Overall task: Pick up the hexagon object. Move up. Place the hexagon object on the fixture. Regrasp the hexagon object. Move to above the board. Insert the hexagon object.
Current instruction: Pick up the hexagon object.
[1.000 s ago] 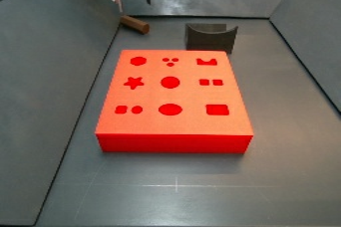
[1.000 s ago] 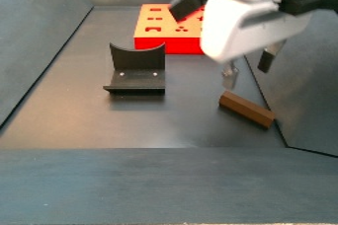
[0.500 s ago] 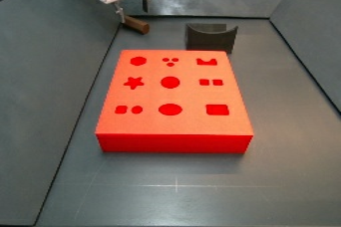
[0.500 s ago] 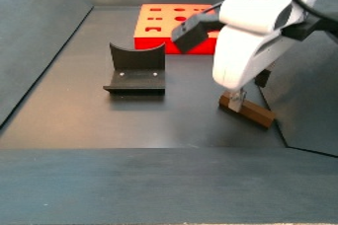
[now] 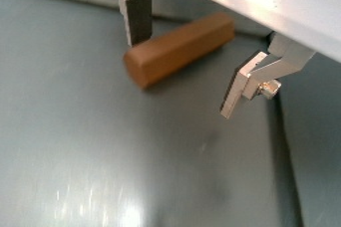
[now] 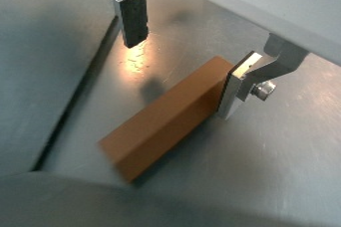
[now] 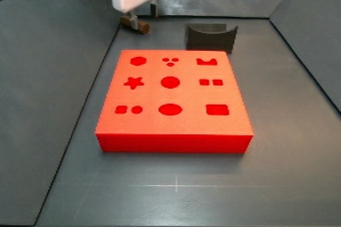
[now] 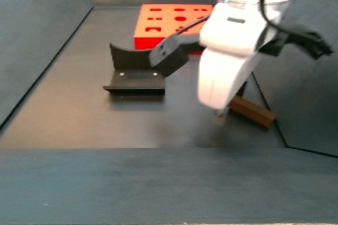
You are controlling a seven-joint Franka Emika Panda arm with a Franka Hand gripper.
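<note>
Gripper: down at floor level over the peg in both wrist views [image 5: 186,57] [image 6: 184,54]; in a side view [image 8: 222,111] the white arm body hides most of it; in a side view [image 7: 130,19] it sits low beyond the board's far left corner.
Jaws: spread wide, closed on nothing; one finger [image 5: 138,17] and its mate [image 5: 248,82] stand apart with the peg between them.
Peg: brown bar lying flat on the grey floor [image 5: 180,50] [image 6: 170,119]; one end runs into the gap between the fingers, the other sticks out past them. One finger [image 6: 237,87] looks to be against the peg's side; the other [image 6: 132,17] is clear of it. In a side view most of its length shows [image 8: 252,113], beside the arm, near the right wall.
Fixture: dark bracket on the floor [image 8: 134,69] [image 7: 210,37], well apart from the peg, nothing on it.
Board: red slab [image 7: 173,97] [image 8: 172,27], behind the fixture in that latter side view; cut-outs all unfilled.
</note>
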